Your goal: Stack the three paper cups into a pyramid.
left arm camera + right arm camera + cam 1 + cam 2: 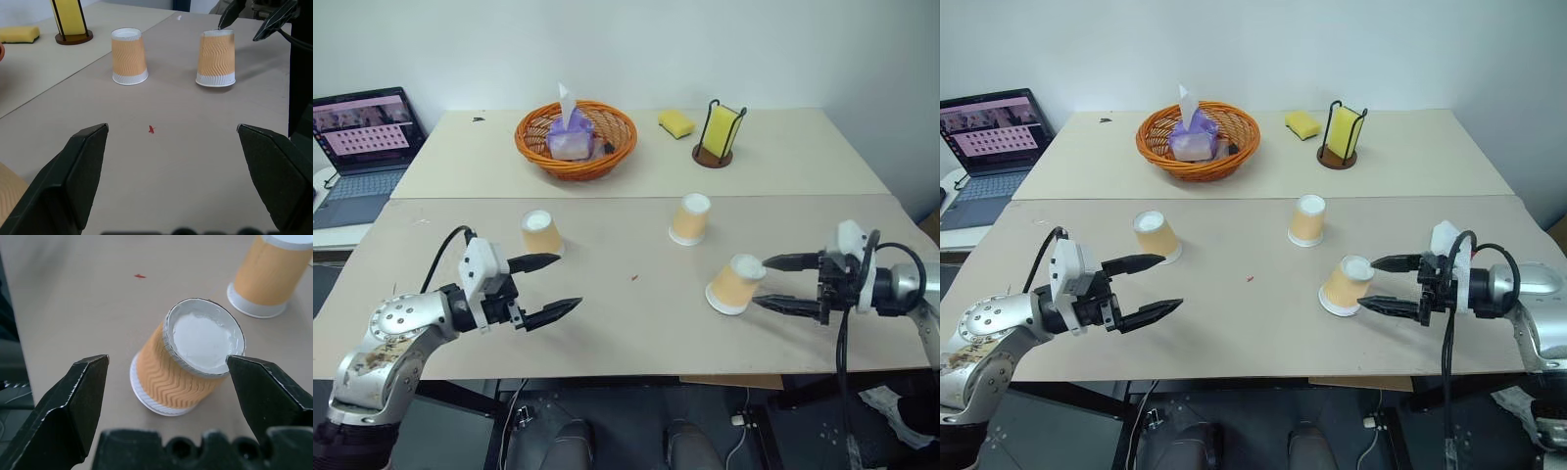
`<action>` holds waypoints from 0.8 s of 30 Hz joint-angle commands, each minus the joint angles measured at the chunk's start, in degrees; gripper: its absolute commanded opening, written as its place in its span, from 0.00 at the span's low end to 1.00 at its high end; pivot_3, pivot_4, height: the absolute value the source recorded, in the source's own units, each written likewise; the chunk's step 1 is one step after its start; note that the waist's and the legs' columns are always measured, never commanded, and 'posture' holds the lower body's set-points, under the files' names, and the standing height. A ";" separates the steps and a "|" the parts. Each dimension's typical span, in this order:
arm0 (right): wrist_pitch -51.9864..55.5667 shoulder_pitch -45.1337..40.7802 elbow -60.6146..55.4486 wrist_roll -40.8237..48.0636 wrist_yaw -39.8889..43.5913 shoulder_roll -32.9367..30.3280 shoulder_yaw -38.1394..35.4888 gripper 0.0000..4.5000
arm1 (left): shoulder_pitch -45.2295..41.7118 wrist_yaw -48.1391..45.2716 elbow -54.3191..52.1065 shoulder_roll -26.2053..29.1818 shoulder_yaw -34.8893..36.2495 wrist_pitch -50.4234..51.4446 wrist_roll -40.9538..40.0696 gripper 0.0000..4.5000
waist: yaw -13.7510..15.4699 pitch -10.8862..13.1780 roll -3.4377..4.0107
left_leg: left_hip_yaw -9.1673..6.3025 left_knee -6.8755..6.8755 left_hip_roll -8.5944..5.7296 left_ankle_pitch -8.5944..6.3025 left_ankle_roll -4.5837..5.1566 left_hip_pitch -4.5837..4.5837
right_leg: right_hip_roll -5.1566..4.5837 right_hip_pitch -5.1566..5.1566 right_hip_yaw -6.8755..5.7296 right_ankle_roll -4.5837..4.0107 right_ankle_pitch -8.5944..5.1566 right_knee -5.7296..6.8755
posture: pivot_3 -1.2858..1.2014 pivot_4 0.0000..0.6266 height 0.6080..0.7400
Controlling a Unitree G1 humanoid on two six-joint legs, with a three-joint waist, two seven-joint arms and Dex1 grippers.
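- We log three paper cups, all upside down, white base up, on the near tan table point(636, 333); none stacked, no pyramid formed.
- Left cup point(541, 233): at approx 10 o'clock from table centre, just beyond the upper finger of the L gripper.
- Middle cup point(690, 218): approx 1 o'clock from centre, standing alone, well apart from both grippers.
- Right cup point(735, 284): approx 4 o'clock from centre, near the R gripper.
- L gripper point(546, 286): jaws spread wide, nothing between them; fingers point toward 3 o'clock, hovering above the table. L wrist view looks across to the middle cup point(129, 56) and right cup point(216, 58), w/ a small red fleck point(151, 129) on the table between.
- R gripper point(771, 283): jaws wide apart, empty, pointing toward 9 o'clock at the right cup. Fingertips sit either side of the cup's base end; R wrist view shows the cup point(188, 364) between the fingers point(73, 399), w/ a gap on one side; the other fingertip overlaps the cup's rim in view, contact cannot be told.
- Far table: orange wicker basket point(576, 140) w/ purple tissue pack at 12 o'clock; loose yellow sponge point(676, 122) and a second sponge upright in a black wire holder point(719, 134) at approx 1 o'clock.
- Laptop point(364, 147), open, screen lit, at 10 o'clock off the table's left edge.
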 commanded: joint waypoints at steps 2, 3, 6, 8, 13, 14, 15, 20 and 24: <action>-1.17 -1.09 1.02 0.10 0.10 0.17 -1.62 0.99 | -0.71 0.22 -1.48 0.49 1.97 -0.24 -0.77 1.00 | -0.03 0.00 0.00 | 0.00 0.00 0.00 0.00 0.00 -0.02 | 0.00 -0.01 0.00 0.00 0.00 0.00 | 0.52 0.24 1.00; -1.07 -1.16 0.71 0.35 0.08 0.32 -1.70 0.99 | -0.86 0.29 -1.40 0.43 1.95 -0.23 -0.72 1.00 | -0.11 0.00 0.00 | 0.00 0.00 0.00 0.00 0.00 -0.02 | -0.01 -0.01 0.00 0.00 0.00 0.00 | 0.52 0.24 1.00; -1.08 -1.30 0.21 0.02 -0.56 0.53 -1.62 0.99 | -1.20 0.39 -1.25 0.39 1.89 -0.30 -0.61 1.00 | -0.18 0.00 0.00 | 0.00 0.00 0.00 0.00 0.00 -0.01 | 0.00 -0.01 0.00 0.00 0.00 0.02 | 0.52 0.24 1.00; -1.34 -1.40 0.33 -0.74 -1.19 0.51 -1.35 0.99 | -1.65 0.70 -0.67 0.26 1.74 -0.61 -0.10 1.00 | -0.17 0.00 0.00 | 0.00 0.00 0.00 0.00 0.00 0.00 | 0.00 -0.01 0.00 0.00 0.00 0.03 | 0.52 0.24 1.00; -0.06 -1.94 -1.48 0.08 -2.09 0.98 -1.63 0.99 | -2.90 0.30 1.06 0.42 0.87 -1.34 1.35 1.00 | -0.19 0.00 0.00 | 0.00 0.00 0.00 0.00 0.00 -0.01 | 0.01 -0.02 0.00 0.00 0.00 0.01 | 0.52 0.24 1.00; 0.85 -2.15 -2.49 0.97 -2.18 1.18 -1.89 0.99 | -2.96 -0.13 1.26 0.59 0.79 -1.63 1.65 1.00 | -0.25 0.00 0.00 | 0.00 -0.01 0.00 0.00 0.00 -0.01 | 0.00 -0.02 0.00 0.00 0.00 0.02 | 0.52 0.24 1.00; 1.61 -2.45 -3.23 1.55 -2.40 1.39 -1.97 0.99 | -3.44 -0.08 1.52 0.51 0.73 -1.44 1.66 1.00 | -0.29 0.00 0.00 | 0.00 -0.01 0.00 0.00 0.00 -0.01 | 0.00 -0.02 0.01 0.00 0.00 0.02 | 0.52 0.24 1.00; 5.94 -1.97 -10.00 5.69 -1.35 1.13 -2.69 0.99 | -4.78 0.12 2.56 -0.01 0.53 -1.21 2.24 1.00 | -0.15 0.00 0.00 | -0.01 0.00 -0.01 0.00 0.00 -0.02 | -0.01 -0.02 0.00 0.00 0.00 0.02 | 0.52 0.24 1.00; 8.81 -1.43 -15.13 8.04 -1.27 0.22 -3.06 0.99 | -5.94 0.26 3.15 -0.08 0.32 -1.11 2.50 1.00 | -0.15 0.01 -0.01 | -0.03 -0.02 0.00 0.00 0.00 -0.04 | 0.00 -0.03 0.00 0.00 0.00 0.01 | 0.52 0.24 1.00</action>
